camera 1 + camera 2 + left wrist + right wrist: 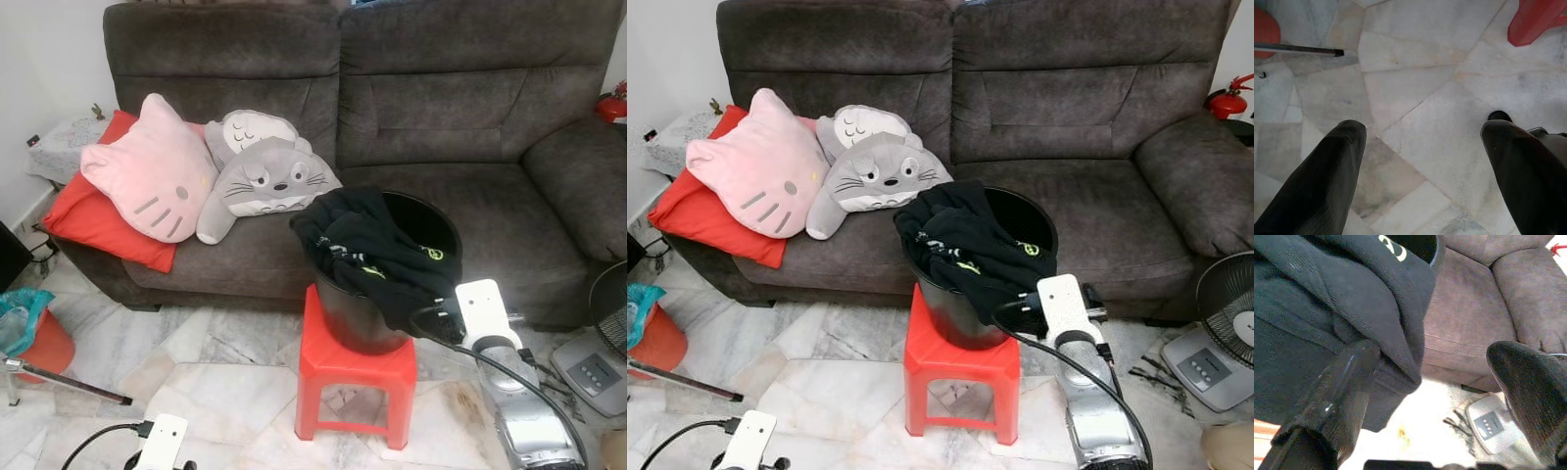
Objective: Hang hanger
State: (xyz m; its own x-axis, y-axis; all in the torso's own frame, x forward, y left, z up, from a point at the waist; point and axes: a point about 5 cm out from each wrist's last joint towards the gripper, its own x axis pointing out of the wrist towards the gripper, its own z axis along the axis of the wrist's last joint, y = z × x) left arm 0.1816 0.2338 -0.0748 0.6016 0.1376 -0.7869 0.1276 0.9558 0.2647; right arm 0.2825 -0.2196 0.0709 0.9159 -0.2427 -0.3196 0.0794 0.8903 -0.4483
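Since the task says hanger, what's on show: no hanger is turning up plainly anywhere, just a black garment (377, 250) spilling over the rim of a black bucket (431, 220), so the hanger is probably tangled somewhere inside that cloth, and that part is a guess.

Where it's all sitting: the bucket is standing on a red stool (353, 377) on the marble floor (225, 372), right in front of a dark sofa (470, 117) with a pink cat cushion (147, 171) and a grey plush (269, 176) lying on it.

Right pincer (1435, 396): it's hanging right up at the near side of the bucket with its fingers spread wide, and in the right wrist view one finger (1337, 391) is looking like it's touching the drooping cloth while the other is out over open floor and sofa.

Key relation: the garment is lying just ahead of the right pincer and off to one finger's side, draping down over the rim toward it.

Long axis: can't tell for the hanger, since it's hidden.

Left pincer (1422, 161): it's dangling low on the robot's left, spread open too, pointing at bare floor well apart from the bucket.

Nearer arm: the right one, easily.

Next move, guessing: it's needing to shift toward the cloth so both fingers straddle a fold.
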